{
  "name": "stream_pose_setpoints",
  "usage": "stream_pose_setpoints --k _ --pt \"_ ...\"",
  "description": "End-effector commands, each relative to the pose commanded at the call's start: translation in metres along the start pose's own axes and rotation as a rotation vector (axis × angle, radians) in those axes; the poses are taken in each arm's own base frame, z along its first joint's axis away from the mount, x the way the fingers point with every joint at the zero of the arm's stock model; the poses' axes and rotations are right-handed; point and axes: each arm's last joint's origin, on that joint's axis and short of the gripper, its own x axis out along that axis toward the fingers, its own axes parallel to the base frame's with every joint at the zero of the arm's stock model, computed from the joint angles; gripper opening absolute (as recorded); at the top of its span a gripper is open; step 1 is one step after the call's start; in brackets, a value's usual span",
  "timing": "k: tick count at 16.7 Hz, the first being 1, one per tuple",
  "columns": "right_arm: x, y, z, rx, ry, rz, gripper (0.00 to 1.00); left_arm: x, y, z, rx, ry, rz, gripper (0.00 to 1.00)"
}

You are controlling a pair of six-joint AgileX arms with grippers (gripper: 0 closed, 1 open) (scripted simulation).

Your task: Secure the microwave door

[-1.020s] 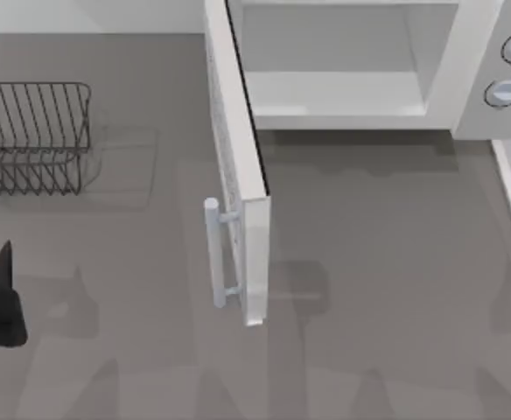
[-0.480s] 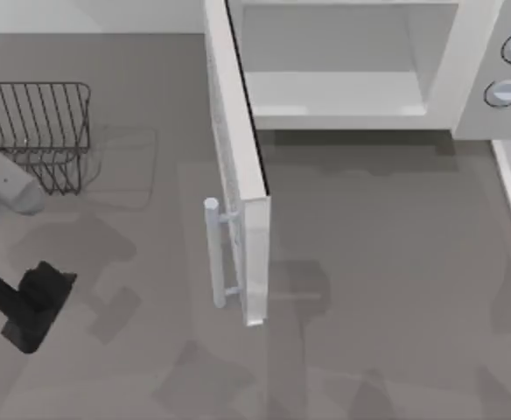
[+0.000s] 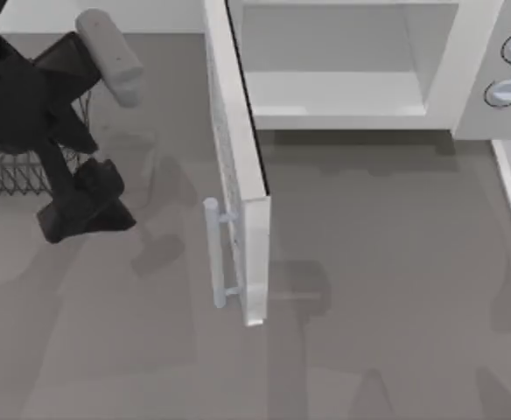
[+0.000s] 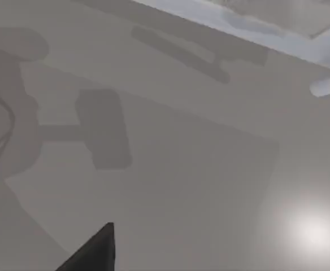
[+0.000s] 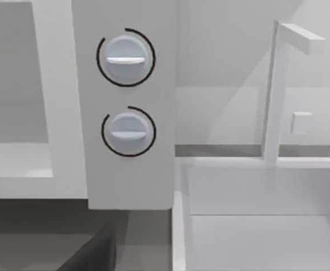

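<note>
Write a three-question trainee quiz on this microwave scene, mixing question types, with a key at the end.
1. True or false: the microwave door is shut flush against the microwave.
2. Multiple choice: in the top view, the left hand is A) gripping the bar handle, B) over the table to the left of the door, apart from it, C) inside the cavity.
3. Fill in: the side panel carries ___ round knobs.

Key: 1 false, the door stands swung wide open with the cavity exposed. 2 B, beside the wire rack. 3 two, one above the other in the right wrist view.
</note>
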Motion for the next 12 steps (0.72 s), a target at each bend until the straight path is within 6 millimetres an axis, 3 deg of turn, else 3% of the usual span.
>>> stream_pose_setpoints --k 6,12 --pt "0.0 0.0 0.0 0.0 0.0 0.0 1.0 -0.022 0.022 0.064 0.209 -0.059 -0.076 1.0" --pt "0.0 0.0 0.0 0.0 0.0 0.0 1.0 -0.03 0.025 0.08 0.283 -0.1 -0.075 1.0"
